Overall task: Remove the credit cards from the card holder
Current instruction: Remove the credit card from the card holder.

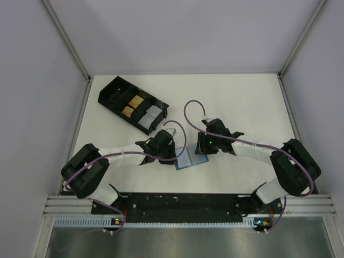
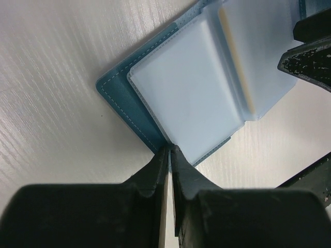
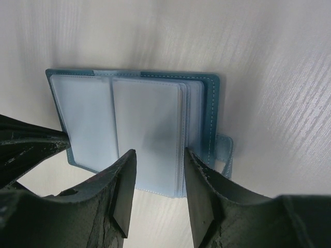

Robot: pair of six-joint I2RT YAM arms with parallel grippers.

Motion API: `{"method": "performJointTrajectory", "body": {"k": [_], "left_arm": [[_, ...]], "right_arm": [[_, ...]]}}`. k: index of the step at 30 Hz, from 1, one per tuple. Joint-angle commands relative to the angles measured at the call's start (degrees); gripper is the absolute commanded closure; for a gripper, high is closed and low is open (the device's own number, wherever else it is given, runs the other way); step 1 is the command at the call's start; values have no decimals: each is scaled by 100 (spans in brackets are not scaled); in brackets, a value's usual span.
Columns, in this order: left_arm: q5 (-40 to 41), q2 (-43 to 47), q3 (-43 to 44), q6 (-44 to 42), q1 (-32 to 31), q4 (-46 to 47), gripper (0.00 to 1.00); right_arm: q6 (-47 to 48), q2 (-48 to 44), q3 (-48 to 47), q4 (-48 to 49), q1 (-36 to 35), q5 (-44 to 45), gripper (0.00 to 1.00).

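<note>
The blue card holder (image 1: 185,160) lies open on the table between both grippers. In the left wrist view its pale translucent sleeves (image 2: 191,88) show a yellowish card edge (image 2: 235,57) inside. My left gripper (image 2: 169,150) is shut, its tips pinching the holder's near corner. My right gripper (image 3: 159,155) is open, its jaws hanging just above the stack of sleeves (image 3: 147,129) on the holder's right half. The small tab (image 3: 223,152) sticks out past the right finger. The left gripper's finger (image 3: 26,150) shows at the left of the right wrist view.
A black compartmented tray (image 1: 133,104) stands at the back left, with gold and silver cards in it. Purple cables loop over both wrists. The arm bases and a black rail run along the near edge.
</note>
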State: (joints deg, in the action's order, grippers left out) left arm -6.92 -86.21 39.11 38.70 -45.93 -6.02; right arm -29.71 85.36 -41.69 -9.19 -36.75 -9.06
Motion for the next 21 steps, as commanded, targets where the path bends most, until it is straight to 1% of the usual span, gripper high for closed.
{"method": "performJointTrajectory", "body": {"k": [1,6,9,14,18,21], "left_arm": [[-29,-141,17,6,-39,198,91],[-47,-133,26,6,-30,207,91],[-55,-124,17,6,-30,215,91],[-64,-124,9,-2,-39,224,92],[-64,-97,0,6,-39,242,92],[-73,-106,-9,15,-39,242,92]], "right_arm": [[-34,68,-217,180,-86,-192,59],[-69,59,-295,295,-174,-552,60],[-113,68,-383,304,-227,-623,62],[-175,42,-480,321,-280,-737,63],[-193,-72,-533,269,-297,-729,63],[-131,-177,-542,155,-297,-510,61]]}}
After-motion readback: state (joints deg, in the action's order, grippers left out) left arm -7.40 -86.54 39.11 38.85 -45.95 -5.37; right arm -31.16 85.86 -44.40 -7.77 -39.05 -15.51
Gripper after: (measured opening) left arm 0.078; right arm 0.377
